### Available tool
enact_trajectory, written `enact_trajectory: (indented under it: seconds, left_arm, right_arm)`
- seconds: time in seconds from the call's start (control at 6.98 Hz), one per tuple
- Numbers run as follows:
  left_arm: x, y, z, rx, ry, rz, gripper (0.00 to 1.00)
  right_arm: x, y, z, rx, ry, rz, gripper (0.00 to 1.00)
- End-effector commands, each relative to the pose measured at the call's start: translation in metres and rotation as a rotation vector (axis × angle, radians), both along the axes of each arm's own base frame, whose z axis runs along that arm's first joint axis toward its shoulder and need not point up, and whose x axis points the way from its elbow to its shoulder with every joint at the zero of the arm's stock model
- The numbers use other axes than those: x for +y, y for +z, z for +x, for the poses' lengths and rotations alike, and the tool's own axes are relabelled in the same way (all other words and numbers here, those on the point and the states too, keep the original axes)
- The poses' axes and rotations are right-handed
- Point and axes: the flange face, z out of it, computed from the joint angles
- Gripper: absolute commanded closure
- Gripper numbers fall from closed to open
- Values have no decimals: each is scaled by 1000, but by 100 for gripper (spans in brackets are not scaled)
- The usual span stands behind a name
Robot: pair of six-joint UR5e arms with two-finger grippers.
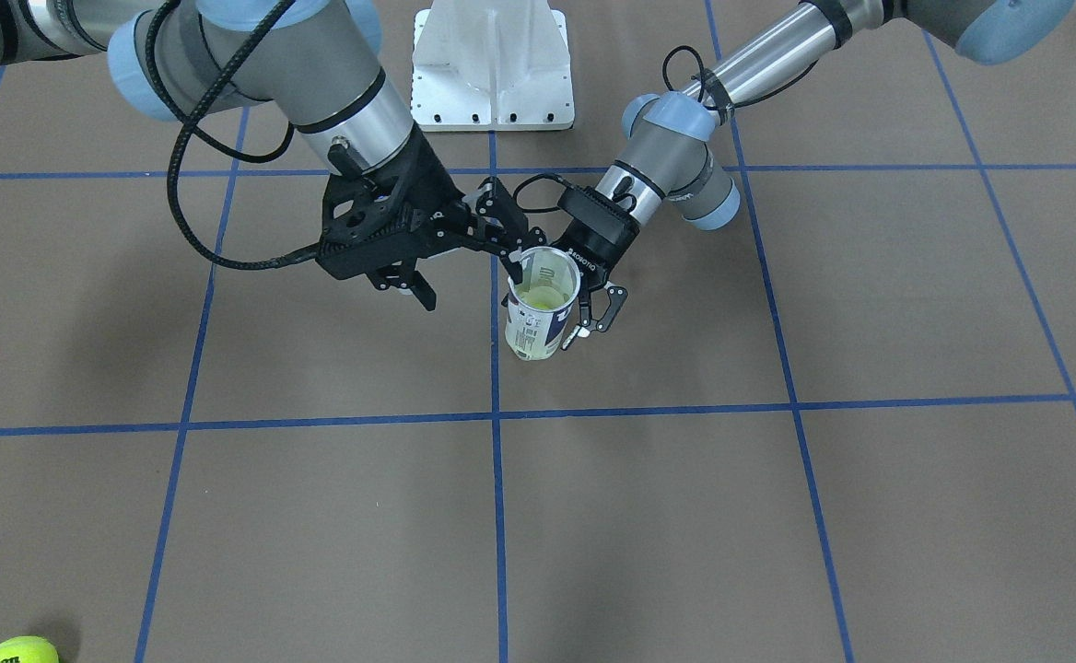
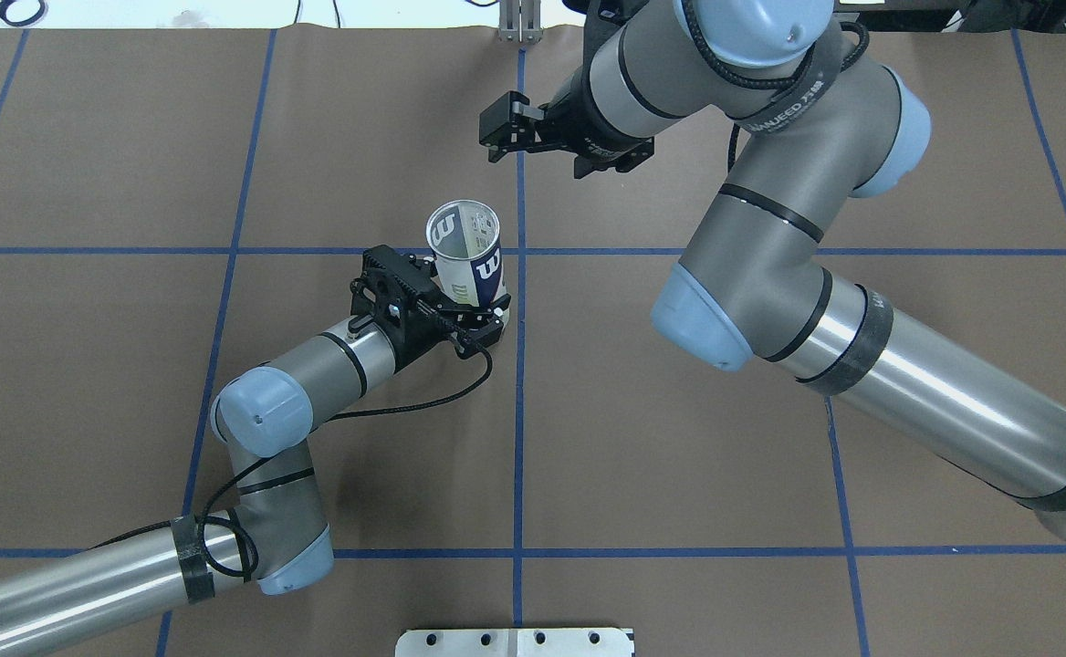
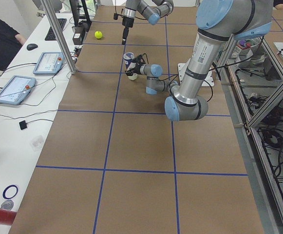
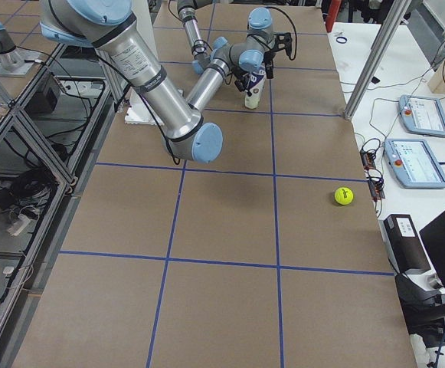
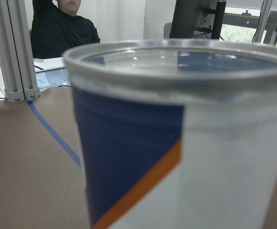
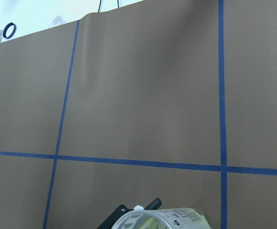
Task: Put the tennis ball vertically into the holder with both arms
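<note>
Holder (image 1: 539, 328) upright | clear, navy-white label | silver rim | yellow ball (image 1: 538, 296) inside

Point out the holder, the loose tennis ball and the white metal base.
holder (image 2: 485, 269): overhead exterior view, navy label
loose tennis ball (image 4: 344, 196): exterior right view, its middle
white metal base (image 1: 492, 74): exterior front-facing view, its middle

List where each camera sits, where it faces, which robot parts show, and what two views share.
Front-facing: across the table, facing the robot, steeply down; left arm on view's right, right arm opposite.
Overhead: behind the robot, looking forward and down; both arms.
Exterior left: table end, looking along it; left arm near.
Exterior right: opposite end; right arm near.
Left wrist: level, close on the holder; no robot parts.
Right wrist: looking down at the table; holder's rim at bottom.
Shared: both side views show the loose tennis ball.
</note>
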Motion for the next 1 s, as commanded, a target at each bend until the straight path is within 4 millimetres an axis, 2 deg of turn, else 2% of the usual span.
enact_trajectory:
  seconds: [0.0, 0.14, 0.29, 0.43, 0.57, 0.72, 0.86]
  left_arm:
    - [5, -5, -9, 17, 1, 7, 1]
    - [7, -8, -11, 24, 3, 10, 1]
    - [7, -9, -10, 26, 5, 11, 1]
    - [9, -9, -9, 26, 8, 11, 1]
    - [10, -7, -8, 23, 9, 9, 1]
    - [10, -7, -8, 23, 9, 9, 1]
    - [10, -4, -8, 17, 9, 7, 1]
  right_arm:
    - [-32, 44, 43, 57, -17, 24, 1]
    - [-55, 71, 57, 107, -19, 39, 1]
    - [-88, 107, 73, 169, -19, 37, 1]
    - [-122, 137, 103, 221, -22, 43, 1]
    - [-150, 173, 123, 278, -39, 44, 1]
    - [-180, 212, 134, 339, -60, 29, 1]
    - [-201, 232, 142, 383, -74, 28, 1]
